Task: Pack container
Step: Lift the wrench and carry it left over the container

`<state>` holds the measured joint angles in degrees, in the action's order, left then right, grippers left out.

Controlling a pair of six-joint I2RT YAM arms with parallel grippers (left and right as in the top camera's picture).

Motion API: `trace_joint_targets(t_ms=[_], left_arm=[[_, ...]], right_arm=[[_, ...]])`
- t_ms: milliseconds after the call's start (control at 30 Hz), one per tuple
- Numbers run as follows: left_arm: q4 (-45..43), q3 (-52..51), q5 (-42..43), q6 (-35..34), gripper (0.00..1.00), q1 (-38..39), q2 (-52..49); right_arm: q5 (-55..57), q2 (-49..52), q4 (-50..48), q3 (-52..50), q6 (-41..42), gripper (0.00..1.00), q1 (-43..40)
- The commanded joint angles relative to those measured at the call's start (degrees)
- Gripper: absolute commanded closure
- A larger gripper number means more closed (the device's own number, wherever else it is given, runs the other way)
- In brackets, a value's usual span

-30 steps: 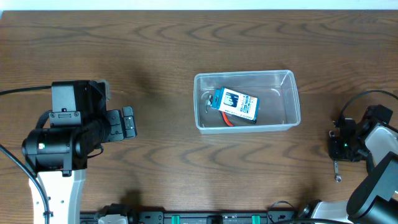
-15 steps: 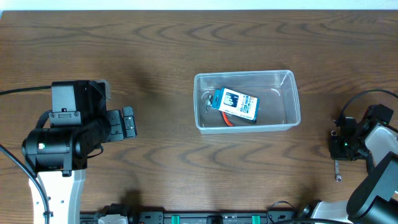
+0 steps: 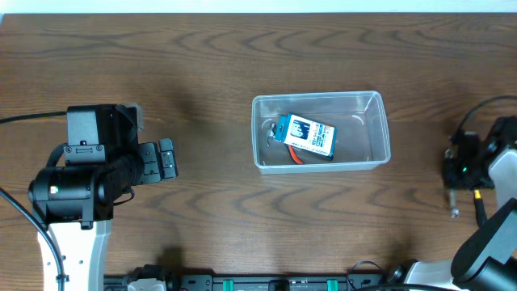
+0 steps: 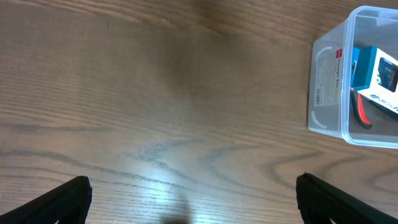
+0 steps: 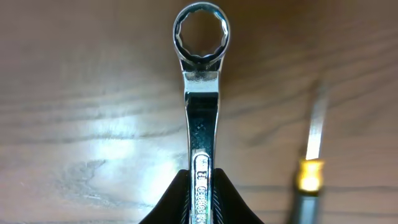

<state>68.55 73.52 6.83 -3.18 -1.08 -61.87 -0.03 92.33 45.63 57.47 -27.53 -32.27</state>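
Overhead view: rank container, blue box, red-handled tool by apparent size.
1. container, clearly largest
2. blue box, lying inside it
3. red-handled tool, smallest as seen; only a sliver shows beside the box, so its full size is unclear

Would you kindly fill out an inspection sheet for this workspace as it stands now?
Surface: brown wood-grain table, with glare patches.
Job's things: clear container holding a blue box and a red-handled tool; wrench held outside it.
Clutter: blurred slim tool lying beside the wrench.
Grippers: left gripper jaws wide apart, empty; right gripper shut on the wrench's shank.
Cables: black cable by the left arm.
Surroundings: pale strip past the far edge; otherwise nothing seen.
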Motion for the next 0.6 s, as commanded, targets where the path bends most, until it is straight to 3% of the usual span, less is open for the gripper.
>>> trace_joint_targets(t_ms=[0,300,567], left_arm=[[0.0,0.8,-0.9,-0.5,0.02,-0.3,0.1],[0.0,0.8,-0.9,-0.5,0.02,-0.3,0.1],[0.0,0.8,-0.9,-0.5,0.02,-0.3,0.1]], right_arm=[[-0.4,-0.1,1.3,5.0,-0.4,0.88,2.2],[0.0,-0.1,3.3,16.0,-2.1,0.87,14.9],[3.1,-0.1,1.1,18.5,-12.9,0.86,30.6]])
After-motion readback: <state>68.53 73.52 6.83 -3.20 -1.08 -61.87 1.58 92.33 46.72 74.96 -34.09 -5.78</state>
